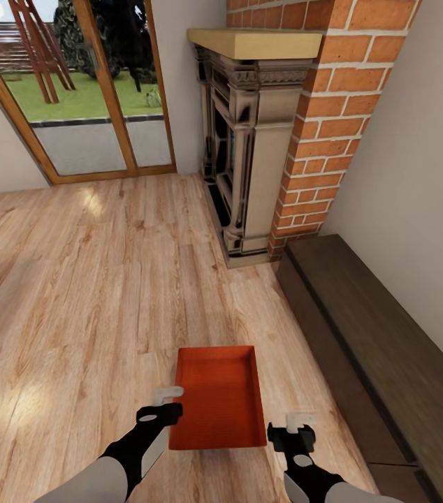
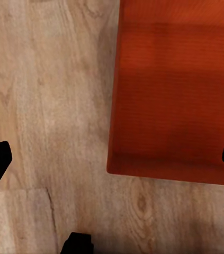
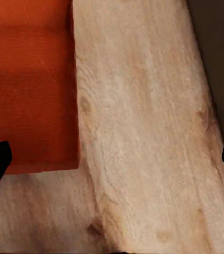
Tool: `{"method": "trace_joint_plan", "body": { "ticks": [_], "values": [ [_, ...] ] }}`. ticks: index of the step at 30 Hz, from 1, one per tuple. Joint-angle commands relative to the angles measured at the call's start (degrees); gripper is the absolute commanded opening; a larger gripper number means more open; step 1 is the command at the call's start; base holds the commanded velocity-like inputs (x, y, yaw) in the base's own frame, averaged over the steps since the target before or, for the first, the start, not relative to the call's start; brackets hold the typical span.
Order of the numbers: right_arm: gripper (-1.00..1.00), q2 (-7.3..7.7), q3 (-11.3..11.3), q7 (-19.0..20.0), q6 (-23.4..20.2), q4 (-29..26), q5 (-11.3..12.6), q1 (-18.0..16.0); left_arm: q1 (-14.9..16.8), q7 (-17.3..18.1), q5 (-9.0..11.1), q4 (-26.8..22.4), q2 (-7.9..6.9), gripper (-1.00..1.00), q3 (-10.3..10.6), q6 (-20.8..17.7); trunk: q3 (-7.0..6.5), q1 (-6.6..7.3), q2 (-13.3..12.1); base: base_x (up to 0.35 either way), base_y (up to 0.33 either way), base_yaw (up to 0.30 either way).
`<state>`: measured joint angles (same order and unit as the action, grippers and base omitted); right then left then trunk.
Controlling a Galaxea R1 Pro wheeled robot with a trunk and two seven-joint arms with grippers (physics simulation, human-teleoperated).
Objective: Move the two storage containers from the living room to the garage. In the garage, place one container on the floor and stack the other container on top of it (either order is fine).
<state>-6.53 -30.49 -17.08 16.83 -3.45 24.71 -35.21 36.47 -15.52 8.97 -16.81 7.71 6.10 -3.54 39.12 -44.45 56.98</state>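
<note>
Storage container [image 1: 221, 391] is plain orange-red, walls a shade darker than the base. Wood-plank floor [image 1: 96, 279] is pale tan with brown grain and knots. My left fingers [image 1: 168, 392] and right fingers [image 1: 300, 420] are black; forearms grey. Fireplace surround [image 1: 249, 154] is glossy beige-brown, mantel [image 1: 256, 43] pale yellow wood. Chimney brick [image 1: 326, 126] is orange-red with light mortar. Low bench [image 1: 389, 349] is dark brown. Door frame [image 1: 110, 91] is mid-brown wood, green lawn behind.

- The storage container [image 1: 220, 398] is rendered matt orange-red, with a fine ribbed texture.
- The plank floor [image 1: 89, 279] is shown as pale grained wood, faintly sheened.
- The chimney [image 1: 333, 119] is built of rough brick.
- The bench [image 1: 382, 342] is finished in dark matt wood.
</note>
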Motion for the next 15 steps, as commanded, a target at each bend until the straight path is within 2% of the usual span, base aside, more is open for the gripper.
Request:
{"method": "trace_joint_plan", "body": {
  "ticks": [1,5,10,15],
  "values": [
    [1.00,-0.15,-0.8,0.1,0.3,0.0,-2.0,0.0,0.0,-0.4,0.6,-0.1,-0.04,1.00,0.5,-0.3,0.04,0.00,0.0,0.000,0.000,0.000],
    [1.00,-0.22,-0.9,0.2,0.5,-0.1,-3.1,0.0,0.0,-0.4,0.6,0.6,-0.28,1.00,0.5,-0.4,0.04,0.00,0.0,0.000,0.000,0.000],
    [1.00,-0.23,-0.9,0.3,0.8,-0.3,-3.4,0.0,0.0,-0.3,0.6,2.6,-1.47,1.00,0.5,-0.3,0.04,0.00,0.0,0.000,0.000,0.000],
    [1.00,-0.24,-0.9,0.6,0.9,-0.4,-3.5,0.0,0.0,-0.4,0.6,3.1,-1.83,1.00,0.5,-0.2,0.04,0.00,0.0,0.000,0.000,0.000]
  ]
}}
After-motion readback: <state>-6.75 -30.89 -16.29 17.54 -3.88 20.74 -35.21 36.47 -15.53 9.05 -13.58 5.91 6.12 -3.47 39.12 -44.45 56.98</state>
